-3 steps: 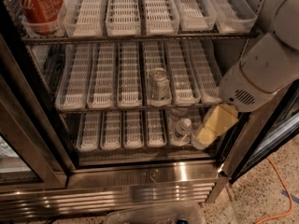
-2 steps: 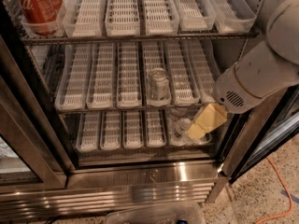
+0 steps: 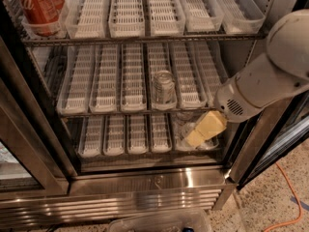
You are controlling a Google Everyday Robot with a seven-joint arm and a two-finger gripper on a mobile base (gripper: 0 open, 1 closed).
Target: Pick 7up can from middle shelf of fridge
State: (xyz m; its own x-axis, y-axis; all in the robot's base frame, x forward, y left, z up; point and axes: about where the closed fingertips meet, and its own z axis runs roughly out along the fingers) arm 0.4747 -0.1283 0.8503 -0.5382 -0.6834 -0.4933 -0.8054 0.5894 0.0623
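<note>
The 7up can (image 3: 164, 88), silvery grey-green with a shiny round top, stands upright at the front of the fourth lane tray on the middle shelf (image 3: 103, 83) of the fridge (image 3: 145, 183). My gripper (image 3: 203, 129), with yellowish tips on a white arm coming in from the right, sits lower right of the can, in front of the bottom shelf. It is apart from the can and holds nothing that I can see.
Red cola cans (image 3: 37, 5) stand at the top shelf's left end. A clear capped bottle (image 3: 183, 121) stands on the bottom shelf just behind my gripper. The dark door frame (image 3: 34, 124) borders the left. An orange cable (image 3: 289, 197) lies on the floor at right.
My gripper has moved left, from beside the right frame to in front of the bottom shelf's right trays. The can has not moved.
</note>
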